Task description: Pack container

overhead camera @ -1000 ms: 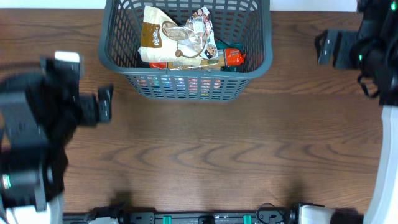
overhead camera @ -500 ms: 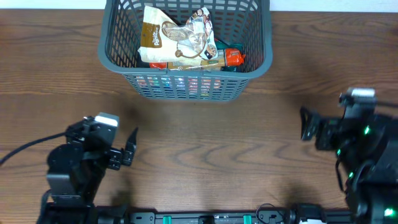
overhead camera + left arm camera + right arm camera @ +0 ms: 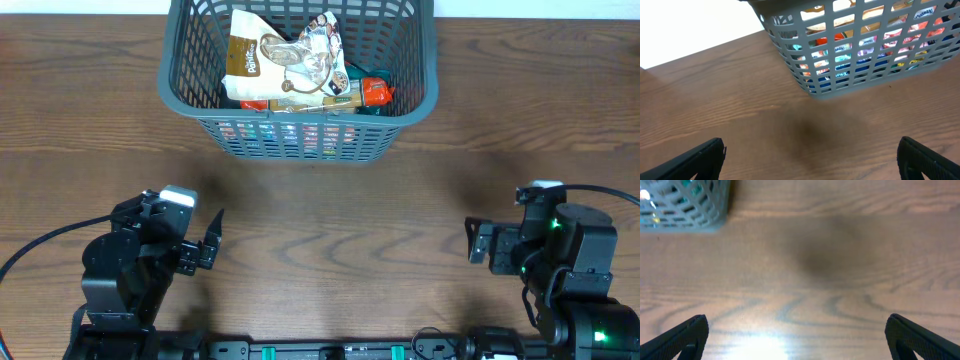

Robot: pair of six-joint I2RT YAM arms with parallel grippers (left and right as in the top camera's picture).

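The container (image 3: 395, 110) is a dark grey slatted basket at the table's far middle, filled with several snack packets (image 3: 290, 55). It also shows in the left wrist view (image 3: 840, 87) and, as one corner, in the right wrist view (image 3: 690, 215). My left gripper (image 3: 212, 238) is open and empty near the front left, its fingertips (image 3: 810, 160) wide apart over bare wood. My right gripper (image 3: 472, 242) is open and empty near the front right, its fingertips (image 3: 797, 335) wide apart over bare wood. Both are well short of the container.
The brown wooden table (image 3: 330, 220) stretches between the two arms. A black rail (image 3: 330, 350) runs along the front edge. A white surface (image 3: 685, 30) lies beyond the table's far edge.
Both arms have drawn back from beside the container to the front of the table. The left came down from the left edge, the right from the far right. The container has not moved.
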